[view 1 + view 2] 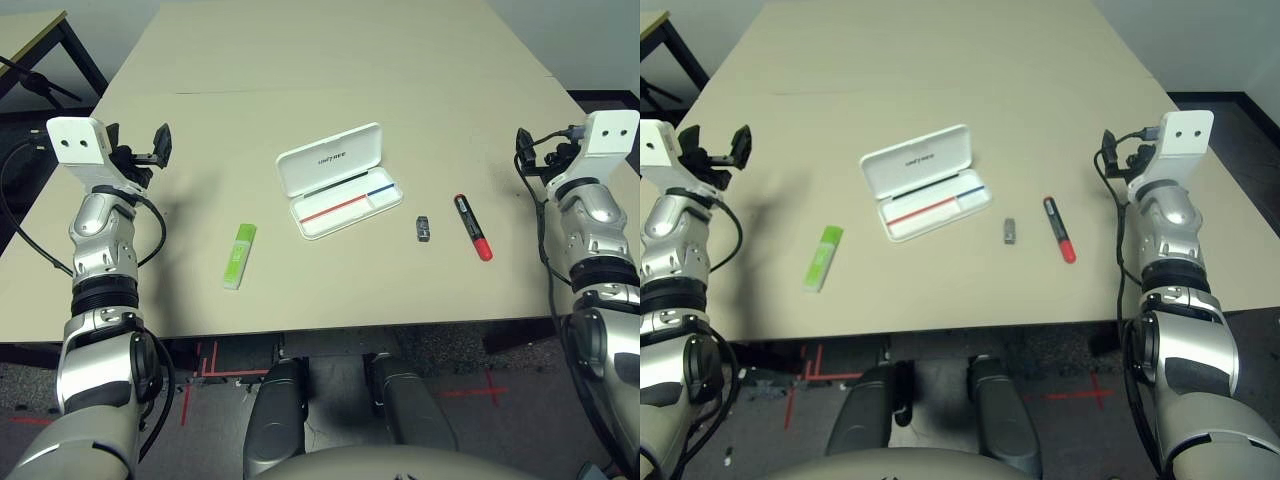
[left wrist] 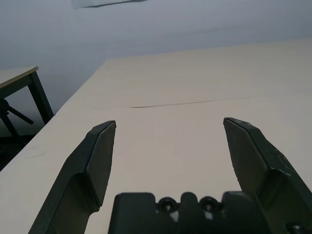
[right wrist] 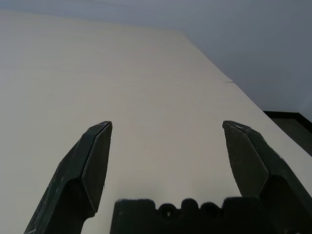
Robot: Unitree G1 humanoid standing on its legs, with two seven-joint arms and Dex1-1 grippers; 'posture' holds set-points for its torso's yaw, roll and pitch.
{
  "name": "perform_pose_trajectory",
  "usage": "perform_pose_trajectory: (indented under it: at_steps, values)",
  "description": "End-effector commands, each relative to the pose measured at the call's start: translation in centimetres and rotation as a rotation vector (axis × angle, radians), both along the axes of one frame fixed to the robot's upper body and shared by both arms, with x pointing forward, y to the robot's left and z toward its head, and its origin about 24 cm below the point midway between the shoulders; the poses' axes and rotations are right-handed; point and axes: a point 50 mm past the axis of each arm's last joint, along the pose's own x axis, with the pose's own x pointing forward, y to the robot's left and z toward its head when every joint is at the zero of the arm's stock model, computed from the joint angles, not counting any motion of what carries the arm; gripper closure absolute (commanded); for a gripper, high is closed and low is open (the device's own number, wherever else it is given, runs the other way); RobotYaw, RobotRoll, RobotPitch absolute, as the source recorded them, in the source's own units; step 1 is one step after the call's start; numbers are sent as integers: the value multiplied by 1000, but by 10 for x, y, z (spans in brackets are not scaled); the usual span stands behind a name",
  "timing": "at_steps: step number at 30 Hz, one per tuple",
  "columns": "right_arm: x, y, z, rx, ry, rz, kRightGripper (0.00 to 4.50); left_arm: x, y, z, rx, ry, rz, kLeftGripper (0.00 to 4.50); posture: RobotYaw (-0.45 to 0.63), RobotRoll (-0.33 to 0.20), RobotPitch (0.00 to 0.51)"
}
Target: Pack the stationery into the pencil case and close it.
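Observation:
The white pencil case (image 1: 331,157) lies open at the middle of the table, its lid folded back; thin red, blue and black lines run along its tray (image 1: 352,209). Left of it lies the lime-green highlighter (image 1: 239,256). On its right are a small dark grey clip (image 1: 423,228) and a black marker with a red cap (image 1: 472,227). My left gripper (image 1: 142,148) hovers over the table's left side, open and empty, far from the highlighter. Over the right edge, my right gripper (image 1: 538,150) is also open and empty. Bare tabletop lies beyond the left gripper (image 2: 168,124) and the right gripper (image 3: 165,126).
A seam (image 1: 250,93) crosses the beige table behind the case. Another table (image 1: 30,35) with dark legs stands off to the far left. The table's front edge (image 1: 330,328) runs just beyond my body, and dark floor shows at the far right.

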Motion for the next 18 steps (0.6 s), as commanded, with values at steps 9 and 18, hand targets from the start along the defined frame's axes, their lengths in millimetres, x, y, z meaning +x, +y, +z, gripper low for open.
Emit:
perform_pose_trajectory:
  at_steps: [9, 18]
  values:
    - [2, 4, -1, -9, 17, 39, 0, -7, 8, -5, -10, 16, 23, 47, -67, 0, 147]
    - [-9, 24, 1, -175, 172, 436, 0, -8, 9, -7, -2, 31, 14, 47, -74, 0, 137]
